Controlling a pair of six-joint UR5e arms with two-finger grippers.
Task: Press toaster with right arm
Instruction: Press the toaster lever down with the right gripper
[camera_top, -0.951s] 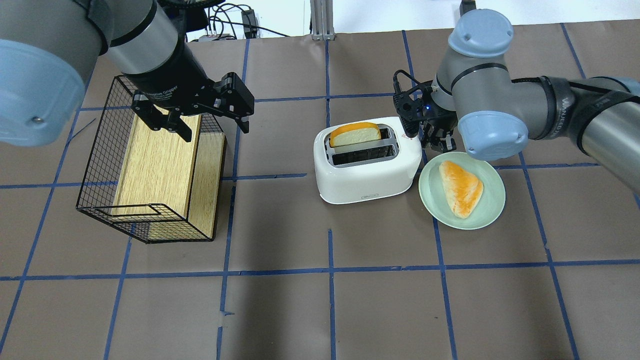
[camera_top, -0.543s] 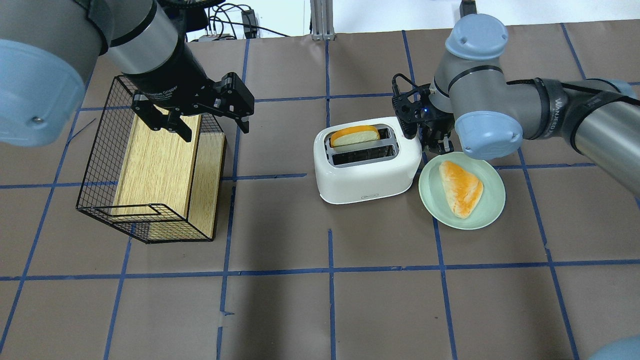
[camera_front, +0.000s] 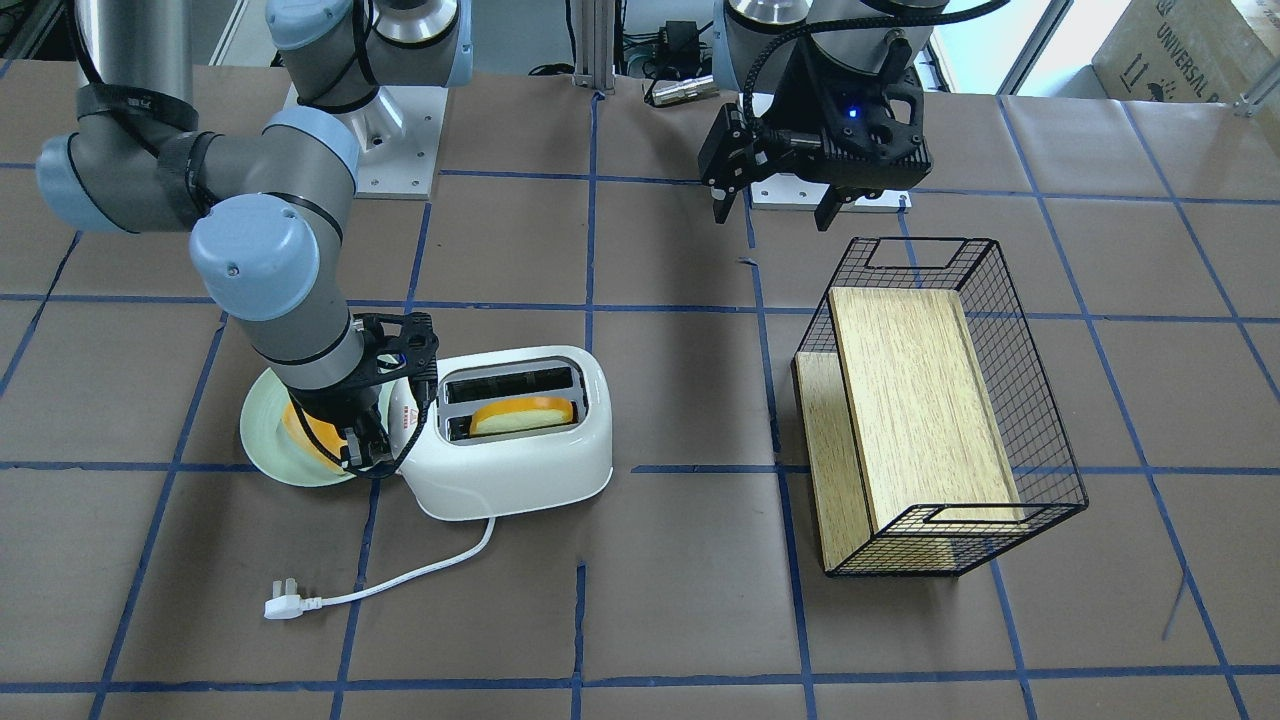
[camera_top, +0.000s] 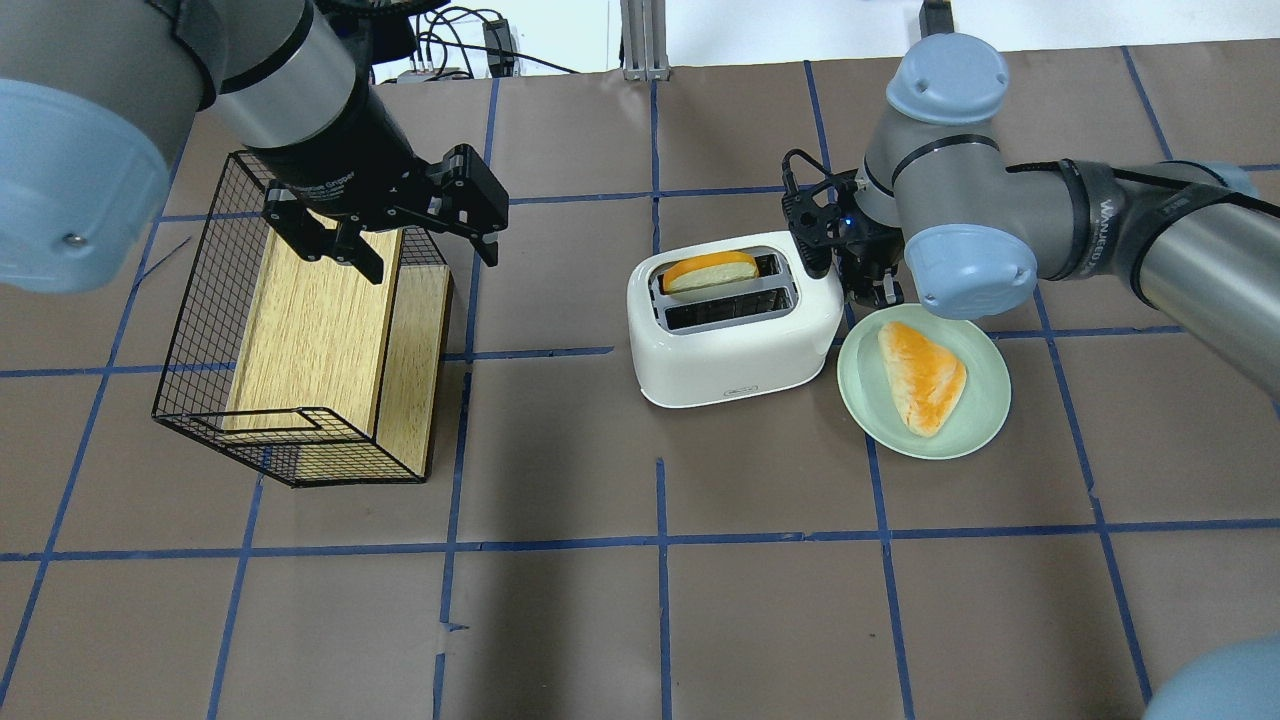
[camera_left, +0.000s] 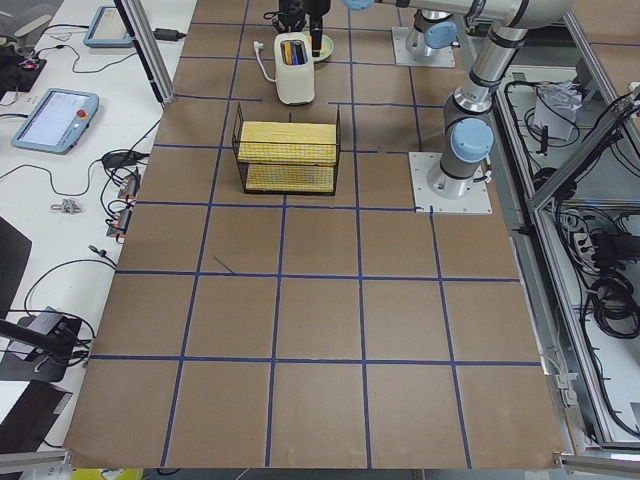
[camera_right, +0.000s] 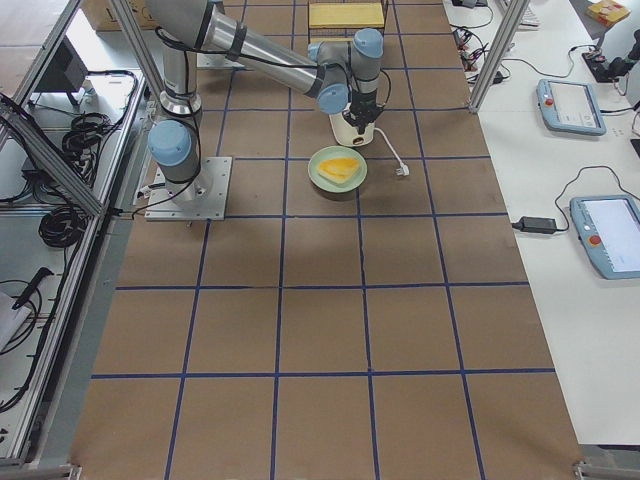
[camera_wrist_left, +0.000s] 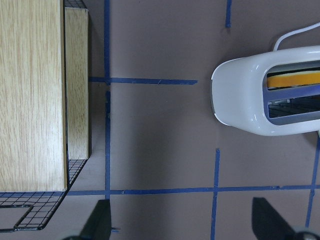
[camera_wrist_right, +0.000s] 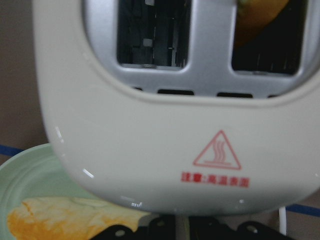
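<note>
The white two-slot toaster (camera_top: 735, 335) stands mid-table, with an orange-crusted bread slice (camera_top: 712, 272) sunk low in its far slot. It also shows in the front-facing view (camera_front: 510, 450). My right gripper (camera_top: 868, 287) is shut and points down against the toaster's right end, low beside it (camera_front: 365, 455). The right wrist view shows that end from just above, with the red triangle warning mark (camera_wrist_right: 217, 155). My left gripper (camera_top: 430, 255) is open and empty, held above the wire basket's far right corner. The toaster's other end shows in the left wrist view (camera_wrist_left: 250, 95).
A pale green plate (camera_top: 990, 420) with a triangular toast (camera_top: 922, 375) touches the toaster's right side, under my right wrist. A black wire basket (camera_top: 190, 370) holding a wooden box (camera_top: 310, 330) lies at the left. The white cord and plug (camera_front: 280, 605) trail on the operators' side.
The bread slice has sunk lower into the far slot. My right gripper and wrist have shifted slightly down at the toaster's end. The left arm has not moved.
</note>
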